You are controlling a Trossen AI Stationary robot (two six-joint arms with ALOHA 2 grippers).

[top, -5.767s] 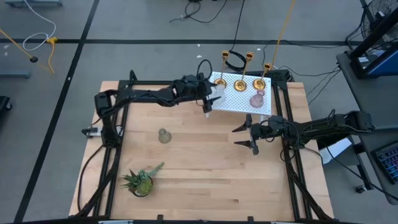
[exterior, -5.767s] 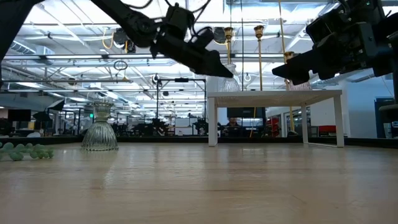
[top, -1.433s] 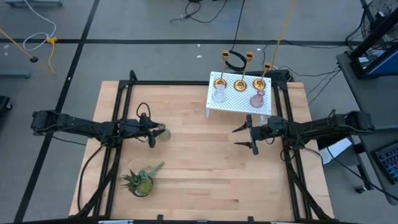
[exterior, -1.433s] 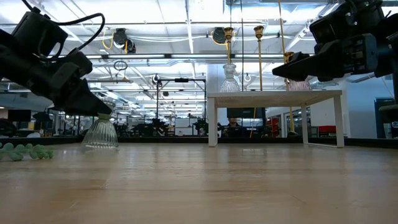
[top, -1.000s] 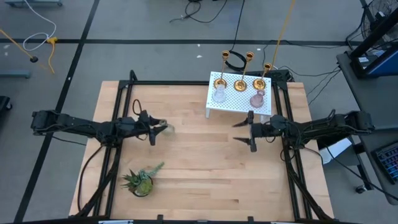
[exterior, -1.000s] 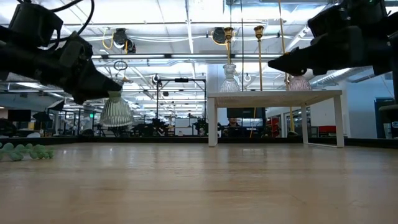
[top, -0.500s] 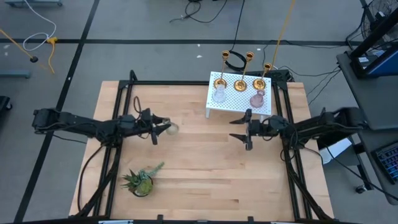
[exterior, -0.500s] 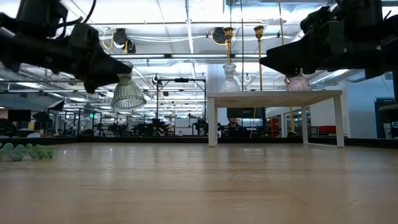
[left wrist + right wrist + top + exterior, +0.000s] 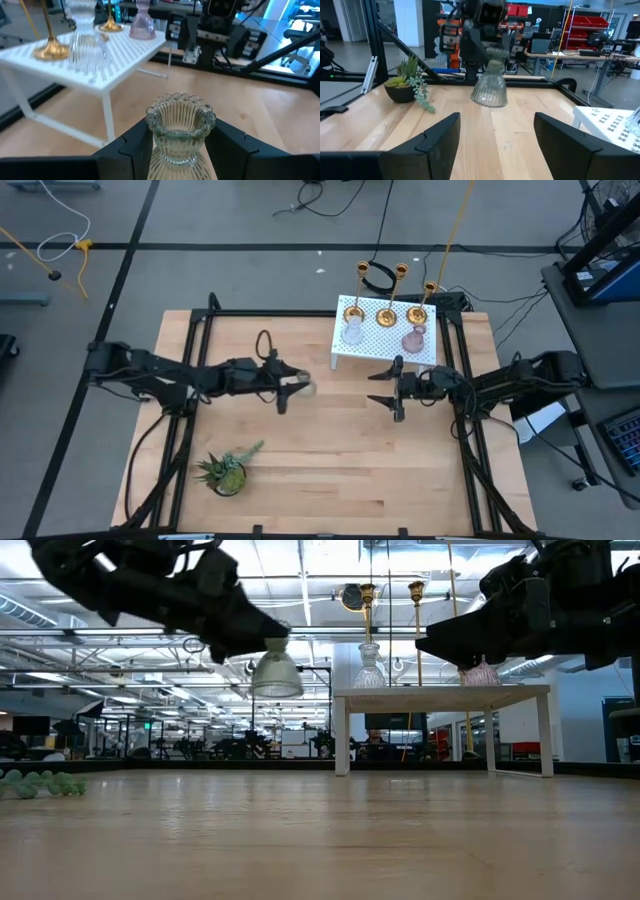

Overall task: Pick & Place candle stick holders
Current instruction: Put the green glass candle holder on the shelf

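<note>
My left gripper [image 9: 291,388] is shut on the greenish-grey ribbed glass holder [image 9: 277,674], lifted above the table near its middle; it also shows in the left wrist view [image 9: 180,131] and the right wrist view [image 9: 490,86]. My right gripper [image 9: 385,388] is open and empty, in front of the small white perforated table [image 9: 386,340]. On that table stand three brass-gold holders [image 9: 387,313], a clear glass holder [image 9: 352,333] and a pinkish glass holder [image 9: 414,337], each on its base. My left gripper pinches the holder's narrow neck [image 9: 176,148], just below the beaded rim, between its two fingers [image 9: 131,146]. The fingers come level from the table's left side. The holder stands upright in the hold, lifted clear of the table.
A small spiky green potted plant [image 9: 227,471] stands at the table's near left. Black frame rails [image 9: 190,370] run along both sides of the wooden table top. Cables and thin gold rods [image 9: 453,225] lie beyond the far edge.
My left gripper has moved toward the table's left, away from the white table, and lifted the greenish-grey glass holder off the wood. My right gripper has shifted a little toward the far edge.
</note>
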